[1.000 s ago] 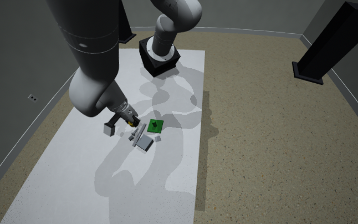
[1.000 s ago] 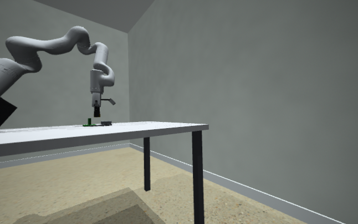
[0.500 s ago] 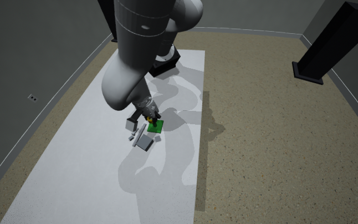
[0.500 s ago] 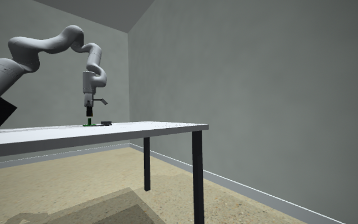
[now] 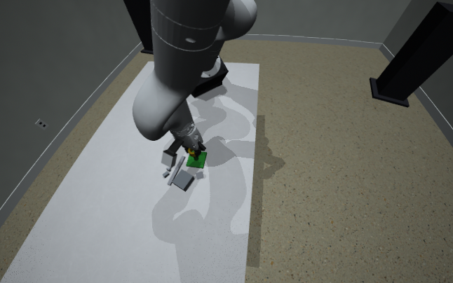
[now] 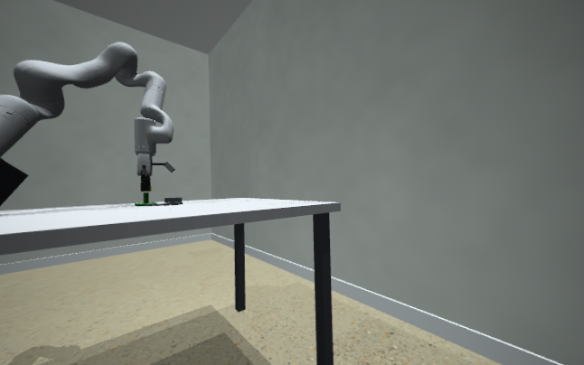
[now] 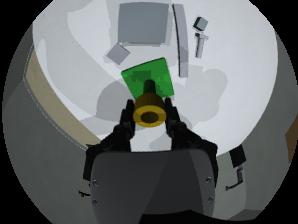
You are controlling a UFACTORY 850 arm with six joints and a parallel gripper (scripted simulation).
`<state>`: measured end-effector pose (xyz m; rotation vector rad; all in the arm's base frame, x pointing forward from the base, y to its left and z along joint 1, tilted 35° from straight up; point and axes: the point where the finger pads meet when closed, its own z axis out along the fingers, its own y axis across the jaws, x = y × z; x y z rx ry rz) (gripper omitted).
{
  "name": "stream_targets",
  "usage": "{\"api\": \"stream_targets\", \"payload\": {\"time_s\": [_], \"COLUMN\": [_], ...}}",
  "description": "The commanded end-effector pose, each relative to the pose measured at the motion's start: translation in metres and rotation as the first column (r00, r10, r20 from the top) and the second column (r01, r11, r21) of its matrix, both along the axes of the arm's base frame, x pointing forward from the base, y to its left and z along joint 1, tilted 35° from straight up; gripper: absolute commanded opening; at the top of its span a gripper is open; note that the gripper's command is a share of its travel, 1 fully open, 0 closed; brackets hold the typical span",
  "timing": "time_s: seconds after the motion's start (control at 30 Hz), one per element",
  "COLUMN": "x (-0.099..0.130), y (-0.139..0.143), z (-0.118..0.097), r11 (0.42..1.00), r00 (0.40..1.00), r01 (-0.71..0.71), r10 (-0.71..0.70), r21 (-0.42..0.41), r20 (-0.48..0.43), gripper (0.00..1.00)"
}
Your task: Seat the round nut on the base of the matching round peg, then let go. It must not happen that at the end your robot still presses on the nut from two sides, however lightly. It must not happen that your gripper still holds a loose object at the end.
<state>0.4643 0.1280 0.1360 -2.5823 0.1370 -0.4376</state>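
Observation:
My gripper (image 7: 149, 106) (image 5: 192, 150) (image 6: 145, 184) is shut on the yellow round nut (image 7: 149, 113) (image 5: 191, 151) and holds it just above the green peg base (image 7: 158, 74) (image 5: 197, 161) (image 6: 146, 204). The green round peg (image 6: 146, 197) (image 7: 150, 87) stands upright on that base, right under the nut; in the wrist view its lower part shows just beyond the nut's rim. In the exterior view the fingers hang a small gap above the peg's top. The white table (image 5: 105, 217) (image 6: 181, 217) bears the base.
A grey square block (image 5: 183, 179) (image 7: 141, 22) lies beside the green base, with a thin grey bar (image 5: 176, 170) (image 7: 180, 36) and small grey pieces (image 5: 199, 174) (image 7: 119, 54) around it. A grey camera bracket (image 5: 168, 157) sticks out from the wrist. Black pillars (image 5: 414, 59) stand on the floor.

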Motion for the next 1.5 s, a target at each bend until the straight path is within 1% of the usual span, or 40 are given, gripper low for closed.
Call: {"api": "stream_targets", "payload": {"time_s": [0.0,1.47], "x": [0.0014,0.0043], "y": [0.0019,0.0058], "z": [-0.0013,-0.0084], "r11": [1.000,1.000], "r00": [1.000,1.000], "r01": [0.000,0.001], "r10": [0.000,-0.001], "r21": [0.000,-0.001], "r20": [0.002,0.001], "gripper": [0.00,0.00]}}
